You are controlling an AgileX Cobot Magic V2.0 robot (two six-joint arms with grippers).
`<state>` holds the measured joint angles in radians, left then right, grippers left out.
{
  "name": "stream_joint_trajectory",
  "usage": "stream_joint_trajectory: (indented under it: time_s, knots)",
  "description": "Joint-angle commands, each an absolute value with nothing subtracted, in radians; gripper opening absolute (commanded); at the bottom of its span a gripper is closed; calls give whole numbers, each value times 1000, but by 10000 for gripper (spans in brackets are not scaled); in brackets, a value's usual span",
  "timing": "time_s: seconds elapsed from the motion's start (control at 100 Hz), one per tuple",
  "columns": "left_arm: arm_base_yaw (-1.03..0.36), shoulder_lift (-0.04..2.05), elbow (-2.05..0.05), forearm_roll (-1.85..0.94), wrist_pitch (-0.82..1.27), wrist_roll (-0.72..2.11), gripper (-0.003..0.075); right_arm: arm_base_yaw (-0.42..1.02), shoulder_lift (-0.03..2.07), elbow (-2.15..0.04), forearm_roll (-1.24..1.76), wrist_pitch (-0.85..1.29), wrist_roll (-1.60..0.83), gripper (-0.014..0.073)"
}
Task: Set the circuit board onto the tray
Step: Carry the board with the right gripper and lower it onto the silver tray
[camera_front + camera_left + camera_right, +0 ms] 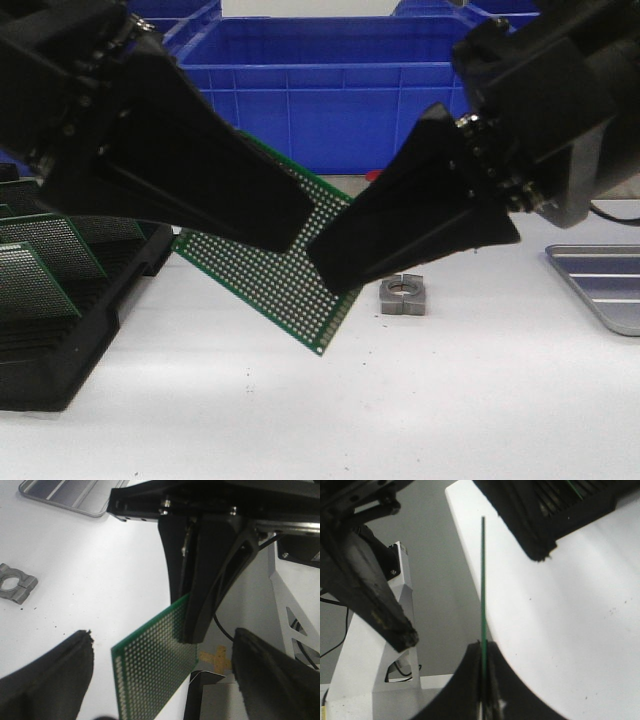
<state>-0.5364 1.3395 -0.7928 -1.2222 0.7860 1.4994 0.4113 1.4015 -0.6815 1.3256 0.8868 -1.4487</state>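
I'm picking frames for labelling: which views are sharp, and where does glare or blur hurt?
Front view: circuit board holes crisp, grippers near-black, detail lost. Left wrist view: left gripper's fingers blurred, table washed out. Right wrist view: board edge-on, a thin line; white table glares.

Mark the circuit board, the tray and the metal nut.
circuit board [265, 285], front view, bare perforated face below the grippers.
tray [610, 285], front view, ribbed base near the right edge.
metal nut [402, 297], front view, its top face.

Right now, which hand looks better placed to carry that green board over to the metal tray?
Right. The right hand is shut on the circuit board, and the tray lies on its side; the left hand is open.
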Motion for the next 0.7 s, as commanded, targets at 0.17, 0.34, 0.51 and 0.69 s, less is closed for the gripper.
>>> stream_joint_trajectory:
  time_s: [0.17, 0.34, 0.51, 0.69]
  knots:
    - [-522, 1313, -825, -1284, 752, 1504, 556, 337, 1379, -711, 1299, 887, -1238, -67]
    - [-517, 1313, -825, -1284, 752, 1504, 555, 209, 1379, -711, 1299, 831, -1225, -67]
    - [-517, 1313, -825, -1284, 752, 1504, 547, 33, 1379, -711, 1299, 731, -1225, -67]
    - [-517, 1313, -825, -1289, 752, 1504, 547, -118, 1387, -711, 1299, 546, -1225, -67]
